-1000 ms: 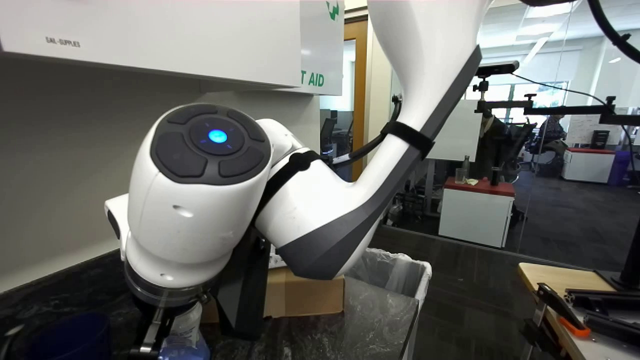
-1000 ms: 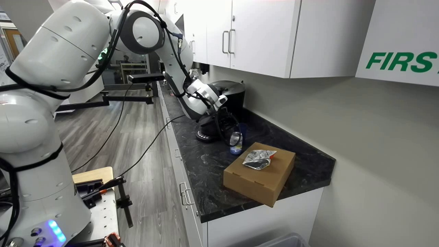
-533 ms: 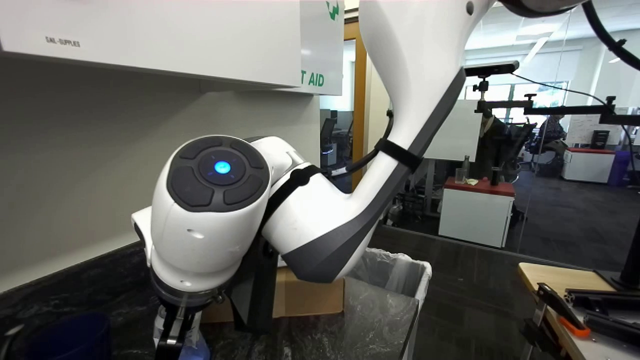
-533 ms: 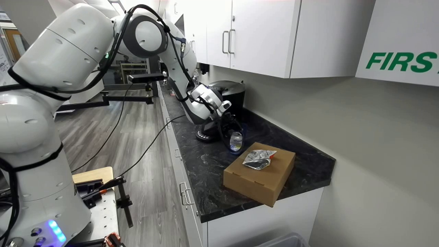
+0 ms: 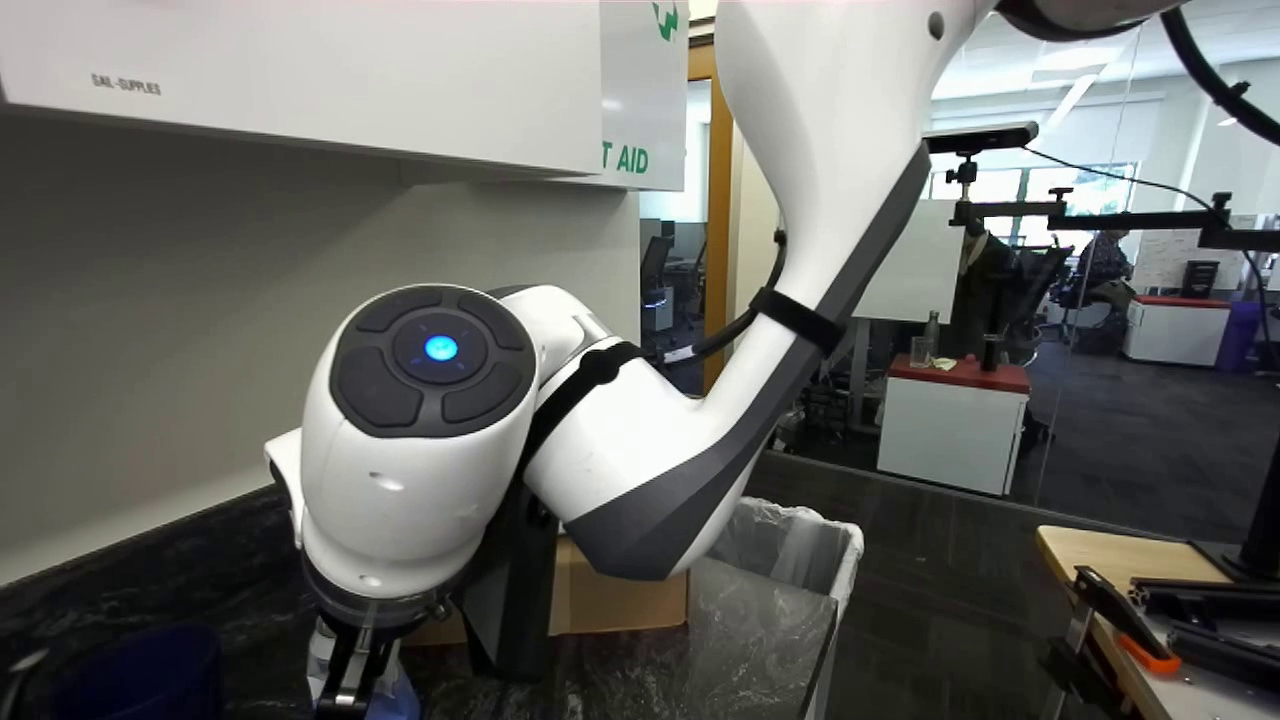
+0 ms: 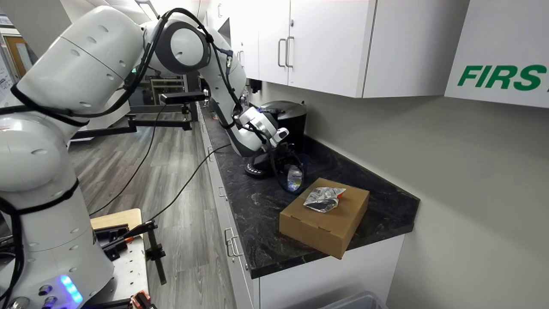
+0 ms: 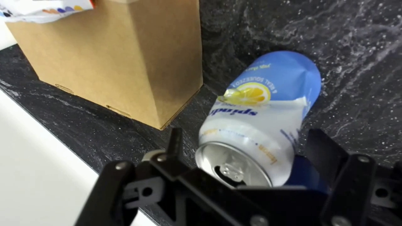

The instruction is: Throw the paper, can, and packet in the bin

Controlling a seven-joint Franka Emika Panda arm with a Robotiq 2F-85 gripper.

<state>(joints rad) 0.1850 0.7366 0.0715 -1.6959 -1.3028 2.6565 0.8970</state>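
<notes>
1. The fingers (image 7: 328, 158) are spread, one on either side of the lemon Spindrift can (image 7: 257, 125), a gap at each.
2. The can stands on the counter (image 7: 367, 66) between them, creased across its middle.
3. Probably empty, it should be light, slick and crushable; a gentle grip on its smoother upper sides, below the rim, looks best.
</notes>
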